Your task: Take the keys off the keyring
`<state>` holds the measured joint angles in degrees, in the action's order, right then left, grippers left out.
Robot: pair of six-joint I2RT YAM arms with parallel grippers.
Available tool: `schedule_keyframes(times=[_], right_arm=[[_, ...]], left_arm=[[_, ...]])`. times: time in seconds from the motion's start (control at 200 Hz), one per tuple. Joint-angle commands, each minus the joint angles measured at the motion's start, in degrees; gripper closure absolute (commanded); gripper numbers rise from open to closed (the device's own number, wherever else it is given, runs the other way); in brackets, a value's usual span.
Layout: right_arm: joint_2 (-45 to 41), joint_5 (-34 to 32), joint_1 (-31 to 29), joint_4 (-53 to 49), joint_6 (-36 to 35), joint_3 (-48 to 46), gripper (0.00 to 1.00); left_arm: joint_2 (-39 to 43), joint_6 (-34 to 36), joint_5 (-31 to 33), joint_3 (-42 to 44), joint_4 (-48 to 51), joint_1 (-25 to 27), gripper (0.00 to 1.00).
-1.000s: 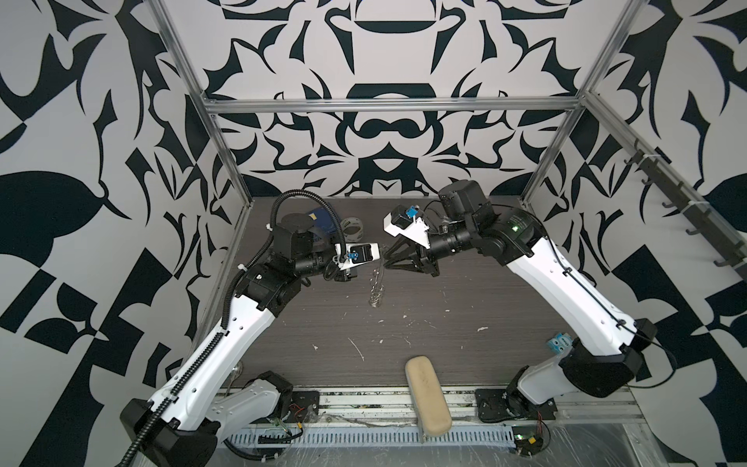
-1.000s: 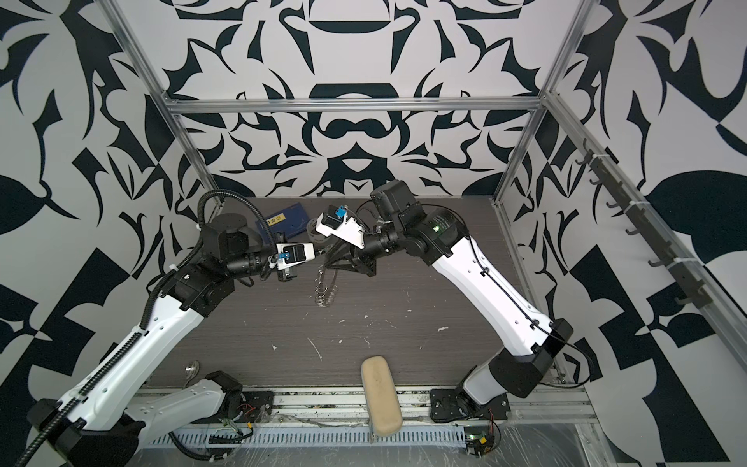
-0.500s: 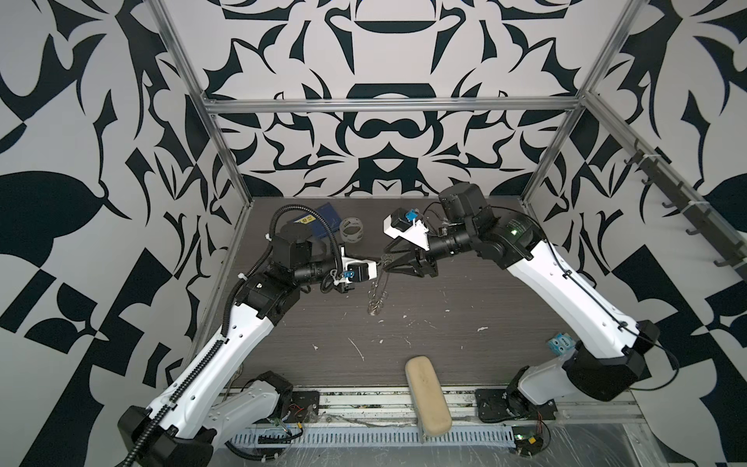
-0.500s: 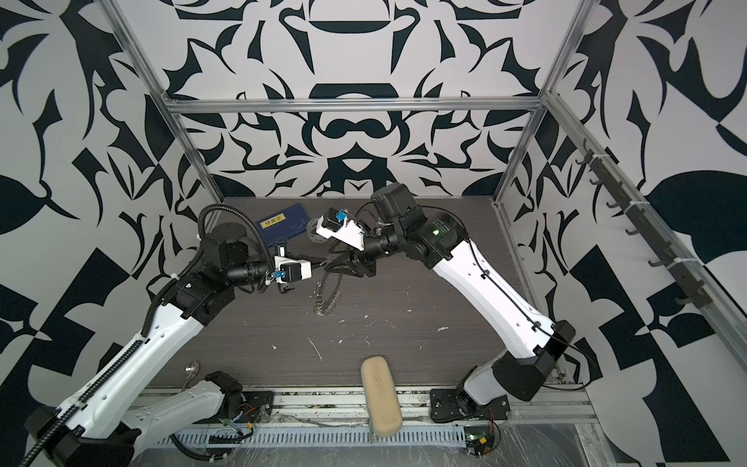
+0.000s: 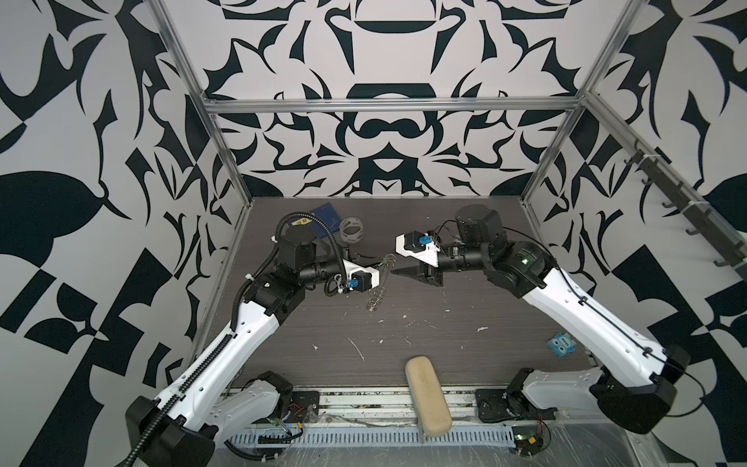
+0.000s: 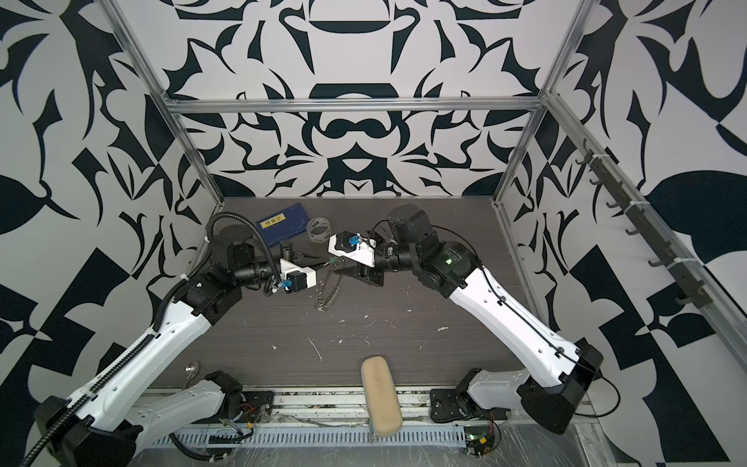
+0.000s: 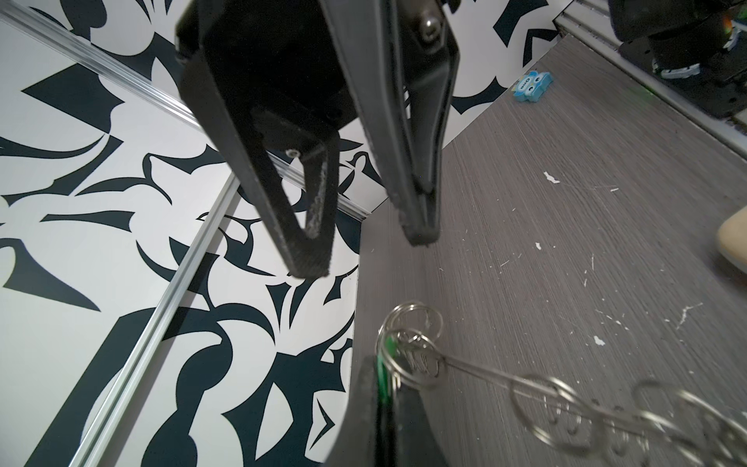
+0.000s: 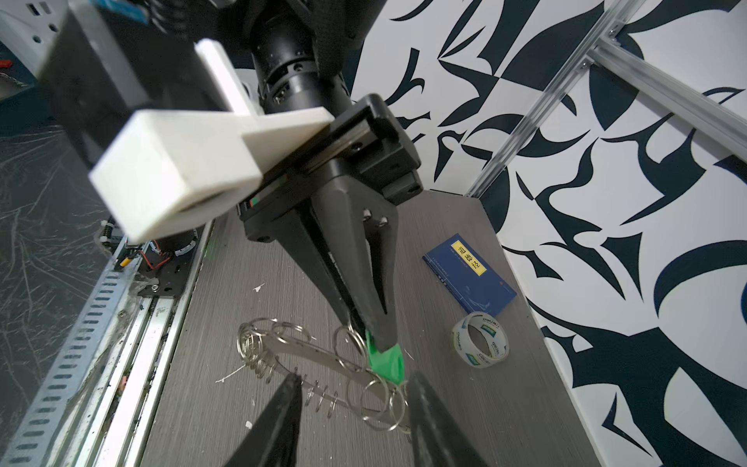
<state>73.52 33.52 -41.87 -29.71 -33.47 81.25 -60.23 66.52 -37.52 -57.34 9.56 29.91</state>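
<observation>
While the left gripper (image 8: 374, 333) clamps the green key (image 8: 386, 362), the keyring (image 5: 376, 288) hangs from that key near the middle of both top views, slanting down toward the table (image 5: 444, 335); contact with it unclear. Right gripper (image 7: 364, 252) sits just right of the keyring, jaws half apart, holding nothing.

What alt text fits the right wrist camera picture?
The shut left gripper pinches the green key, the keyring hanging from it. The right gripper stands open before them; a tape roll and blue book lie on the table.
</observation>
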Motion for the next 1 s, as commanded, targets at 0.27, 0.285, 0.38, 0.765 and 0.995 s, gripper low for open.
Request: schedule_keyframes(times=[0.27,0.285,0.38,0.765,0.995], right_arm=[[1.6,1.1,-0.2,4.5,1.4,-1.3,0.55],[1.7,1.0,-0.2,4.5,1.5,-1.3,0.55],[2.0,1.3,-0.2,4.5,2.0,-1.3,0.55],[3.7,3.0,-1.0,2.7,3.8,0.1,0.56],[3.7,3.2,-1.7,1.1,4.7,0.2,0.57]], left_arm=[[-1.6,2.2,-0.1,-0.1,-2.8,-0.2,1.00],[-1.5,2.3,-0.1,-0.1,-2.8,-0.2,1.00],[-1.6,2.0,0.1,-0.1,-2.8,-0.2,1.00],[-0.9,1.1,0.9,0.2,-2.9,-0.2,1.00],[-1.0,0.6,2.1,0.0,-2.5,-0.2,1.00]])
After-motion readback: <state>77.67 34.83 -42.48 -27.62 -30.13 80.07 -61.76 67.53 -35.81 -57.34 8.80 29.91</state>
